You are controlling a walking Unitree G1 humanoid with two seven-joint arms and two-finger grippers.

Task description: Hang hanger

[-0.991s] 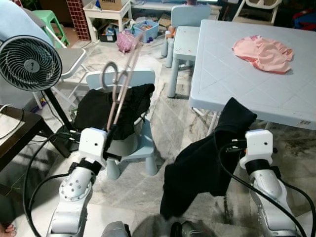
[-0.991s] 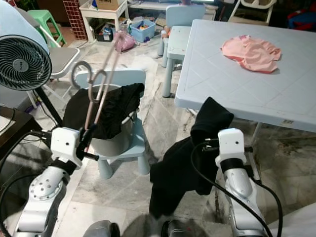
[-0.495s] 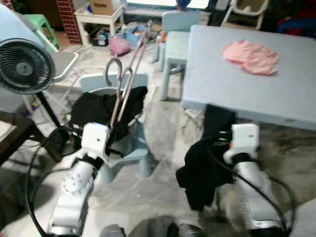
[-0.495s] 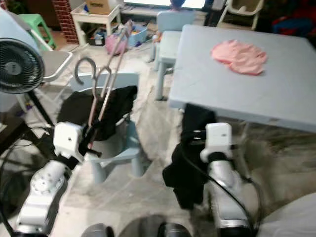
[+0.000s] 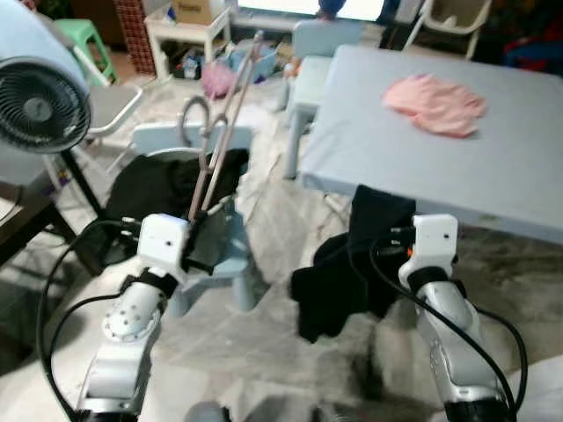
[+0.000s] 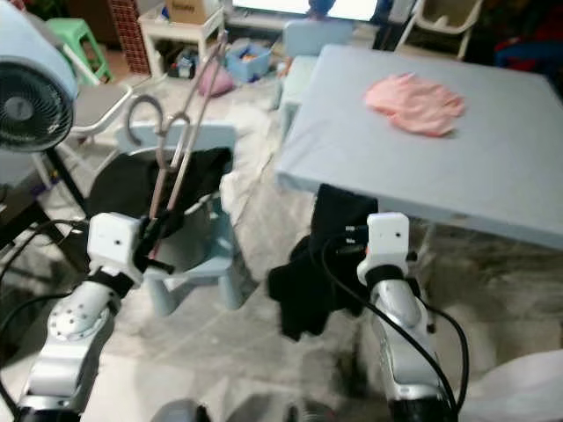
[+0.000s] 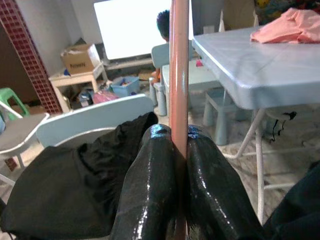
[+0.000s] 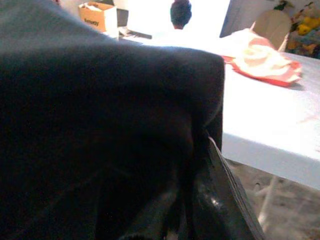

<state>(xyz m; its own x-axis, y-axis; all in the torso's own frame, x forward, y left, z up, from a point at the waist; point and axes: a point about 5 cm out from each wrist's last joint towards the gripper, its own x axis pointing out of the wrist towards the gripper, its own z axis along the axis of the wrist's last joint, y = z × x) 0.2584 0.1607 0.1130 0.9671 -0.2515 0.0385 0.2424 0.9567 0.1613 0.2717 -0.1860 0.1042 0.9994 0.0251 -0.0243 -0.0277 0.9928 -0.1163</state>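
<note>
My left gripper [image 5: 199, 236] is shut on a pink hanger [image 5: 220, 132] that stands up and tilts away, its grey hook [image 5: 195, 119] sticking out to the left around mid-height. In the left wrist view both black fingers [image 7: 155, 190] clamp the pink bar [image 7: 179, 75]. My right gripper [image 5: 396, 242] is shut on a black garment [image 5: 347, 272] that hangs down in front of the table edge; the cloth [image 8: 100, 125] covers its fingers in the right wrist view.
A light blue table [image 5: 493, 167] at right carries a pink cloth [image 5: 435, 104]. A small blue chair [image 5: 211, 264] holds another black garment [image 5: 158, 185]. A fan [image 5: 40, 101] stands at left. Further chairs and clutter lie beyond on the marble floor.
The whole view has shifted as the camera moved. The black garment now hangs shorter and more bunched under my right gripper. Both grips are unchanged.
</note>
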